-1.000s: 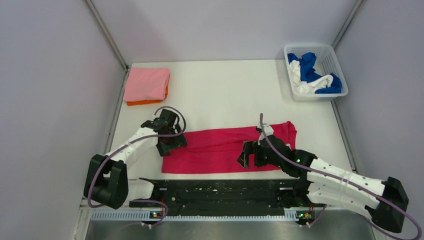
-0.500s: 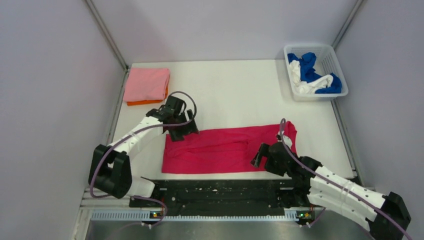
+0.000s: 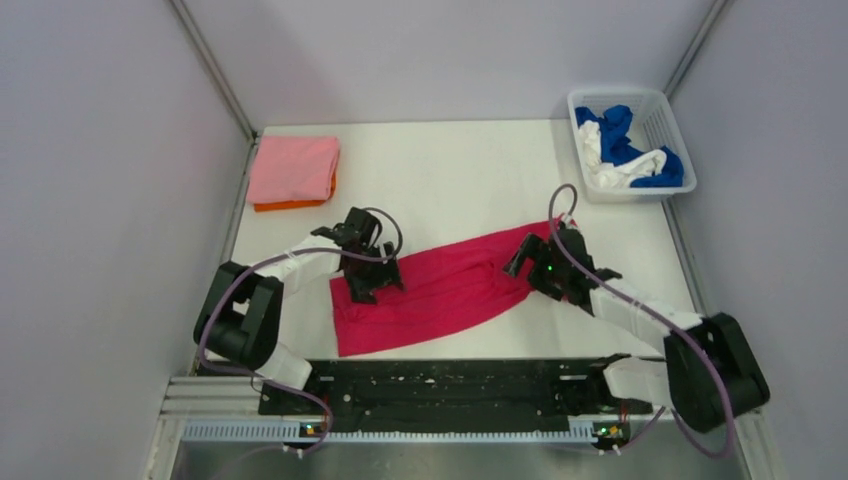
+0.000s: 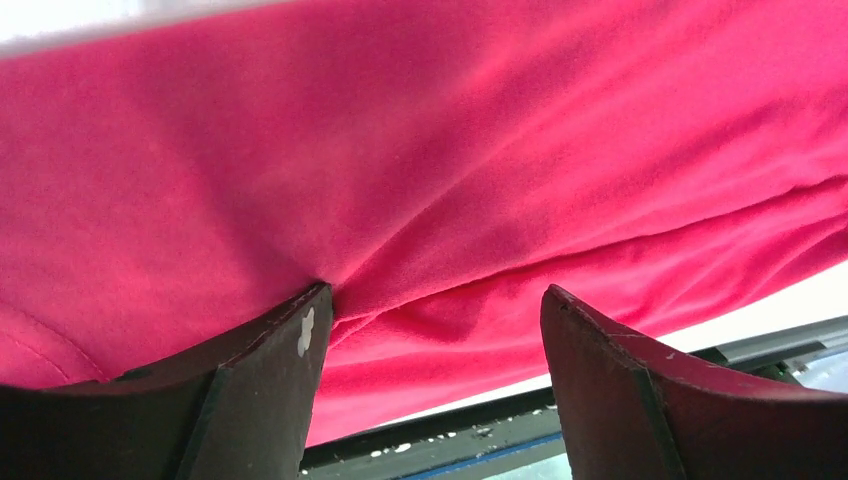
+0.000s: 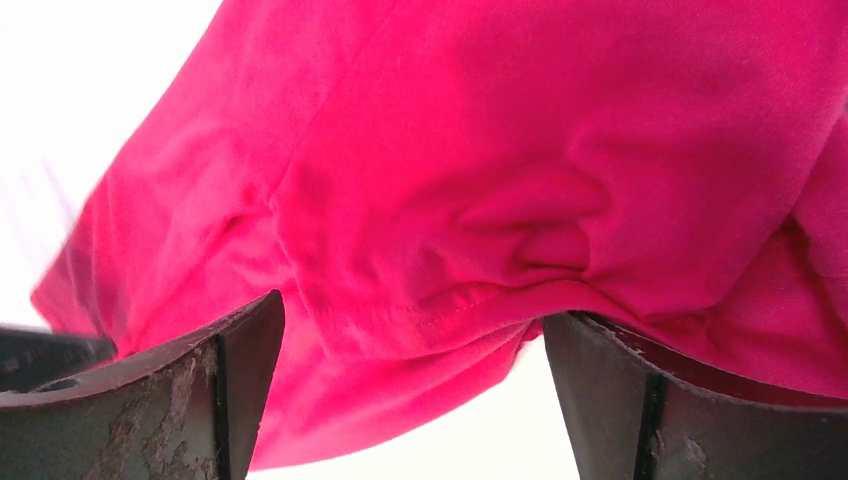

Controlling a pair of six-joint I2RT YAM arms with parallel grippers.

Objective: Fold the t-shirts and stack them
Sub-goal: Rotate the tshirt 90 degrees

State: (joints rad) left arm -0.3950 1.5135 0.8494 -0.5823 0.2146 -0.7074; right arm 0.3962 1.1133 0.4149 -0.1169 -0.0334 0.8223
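The crimson-pink t-shirt (image 3: 440, 290) lies on the white table as a long folded band, slanting from near left to far right. My left gripper (image 3: 368, 285) is open over its left end, with the cloth (image 4: 420, 150) bunched against the left finger (image 4: 290, 340). My right gripper (image 3: 532, 268) is open over its right end, where a hemmed fold (image 5: 520, 150) hangs between the fingers. A folded light pink shirt (image 3: 292, 168) lies on an orange one (image 3: 290, 206) at the far left. Blue (image 3: 612, 125) and white (image 3: 620, 172) shirts lie crumpled in the basket.
The white mesh basket (image 3: 668, 125) stands at the far right corner. A black rail (image 3: 440, 385) runs along the table's near edge and also shows in the left wrist view (image 4: 500, 440). Grey walls close in the left and right sides.
The crimson shirt was lying straight across and now slants, its right end farther back and narrower. My right gripper swung toward the far right; my left moved right onto the shirt's left end.
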